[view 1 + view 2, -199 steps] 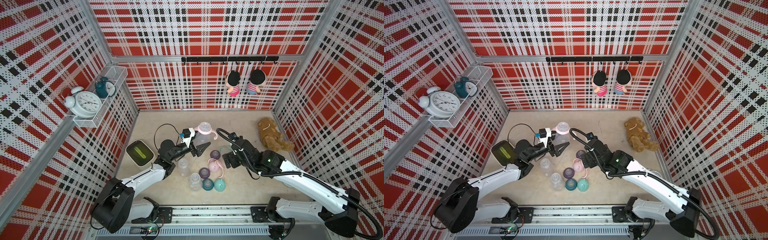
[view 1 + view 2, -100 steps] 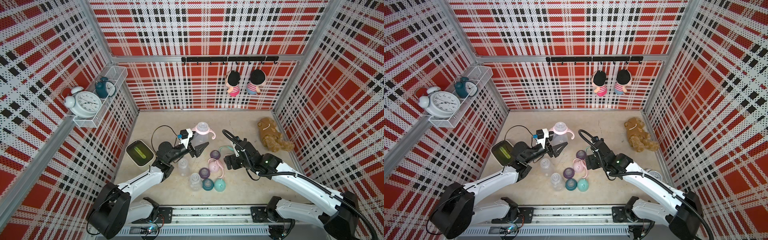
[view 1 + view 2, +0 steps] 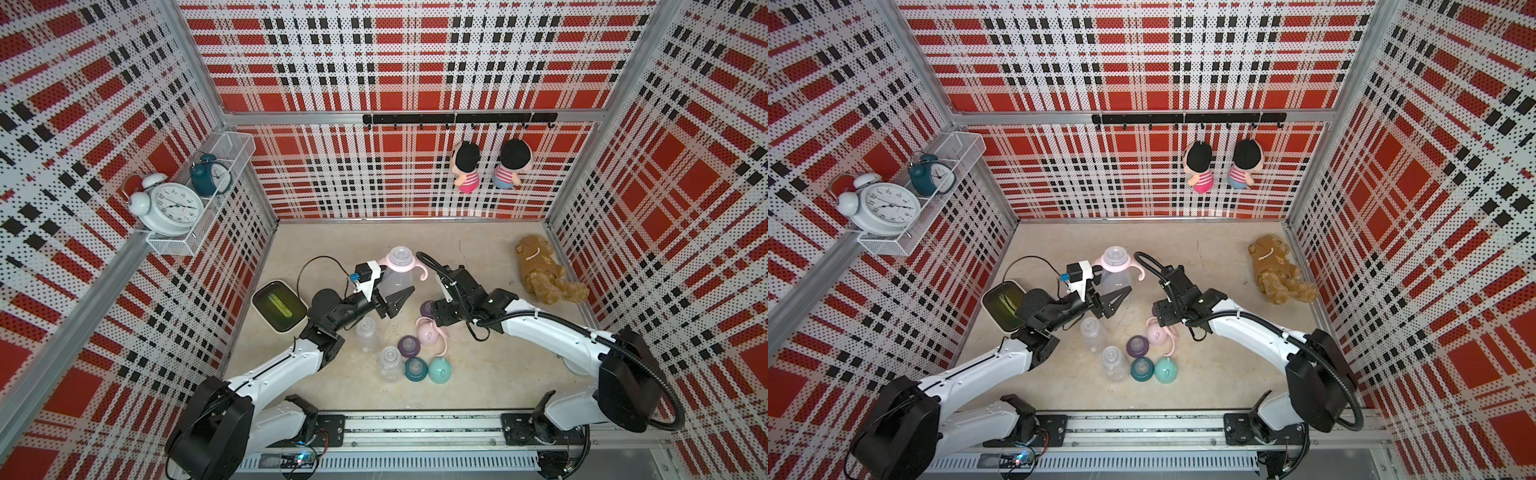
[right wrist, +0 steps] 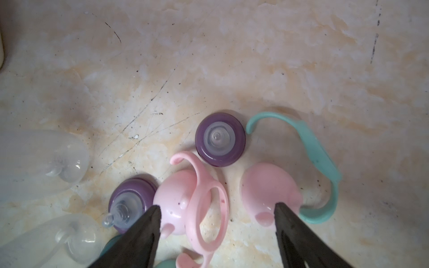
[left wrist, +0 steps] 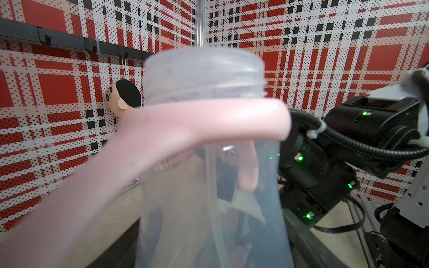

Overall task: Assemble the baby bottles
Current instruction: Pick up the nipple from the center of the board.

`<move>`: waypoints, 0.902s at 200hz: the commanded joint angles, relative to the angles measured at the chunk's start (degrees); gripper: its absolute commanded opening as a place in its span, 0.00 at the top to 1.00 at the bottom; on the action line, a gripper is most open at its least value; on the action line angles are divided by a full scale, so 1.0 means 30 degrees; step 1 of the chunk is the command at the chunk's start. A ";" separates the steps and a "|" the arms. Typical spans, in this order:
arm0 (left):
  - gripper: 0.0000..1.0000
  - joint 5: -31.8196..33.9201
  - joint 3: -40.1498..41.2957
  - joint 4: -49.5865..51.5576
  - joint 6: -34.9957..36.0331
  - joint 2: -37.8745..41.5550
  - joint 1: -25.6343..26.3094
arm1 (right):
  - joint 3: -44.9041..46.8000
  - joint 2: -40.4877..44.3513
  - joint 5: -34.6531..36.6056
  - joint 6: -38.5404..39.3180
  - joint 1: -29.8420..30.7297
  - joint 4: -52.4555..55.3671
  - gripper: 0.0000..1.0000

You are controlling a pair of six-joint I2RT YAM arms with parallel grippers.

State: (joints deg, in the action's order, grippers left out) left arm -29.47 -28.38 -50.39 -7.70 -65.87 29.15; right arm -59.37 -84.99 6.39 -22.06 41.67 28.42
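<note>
Top views both put a teal dome cap (image 3: 440, 370), a teal collar (image 3: 416, 369) and an uncapped clear bottle (image 3: 390, 363) side by side on the beige floor (image 3: 478, 382), nearest the arm bases. Just beyond lie a purple collar (image 3: 409, 345) and a pink cap (image 3: 427, 332) with a loose pink handle ring (image 3: 442, 345) against it. To their left lies a second clear bottle (image 3: 367, 334).

The right gripper (image 4: 217, 206) hangs over this cluster pointing down, jaws spread wide and holding nothing. The right wrist view shows one fingertip above that pink cap and the other above a second pink cap (image 4: 270, 188). Another purple collar (image 4: 220, 139) and a teal handle ring (image 4: 318, 162) lie close by.

Farther back and to the left, the left gripper (image 3: 390, 293) is clamped on a third bottle (image 3: 398, 274), mouth up. A fitted pink ring (image 5: 209, 120) sits round its neck and the threaded top is uncovered.

A green tray (image 3: 279, 305) sits at the left wall, and a brown plush bear (image 3: 540, 270) lies at the far right.
</note>
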 commanded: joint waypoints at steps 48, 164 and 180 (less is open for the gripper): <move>1.00 0.0772 0.0027 0.0135 0.0556 0.0627 0.0648 | -0.1073 -0.3283 -0.1267 -0.2621 -0.0406 -0.0999 0.24; 1.00 0.1269 0.0041 0.0302 0.1015 0.0501 0.1212 | 0.0045 -0.5428 -0.1621 -0.6036 -0.0648 -0.3722 0.28; 1.00 0.1343 -0.0030 0.0601 0.1195 0.0585 0.1212 | -0.0136 -0.5784 -0.1448 -0.6332 -0.0677 -0.3733 0.27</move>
State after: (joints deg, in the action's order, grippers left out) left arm -26.39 -28.18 -48.27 -5.50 -65.08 32.36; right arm -59.70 -100.66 0.82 -38.06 40.10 19.31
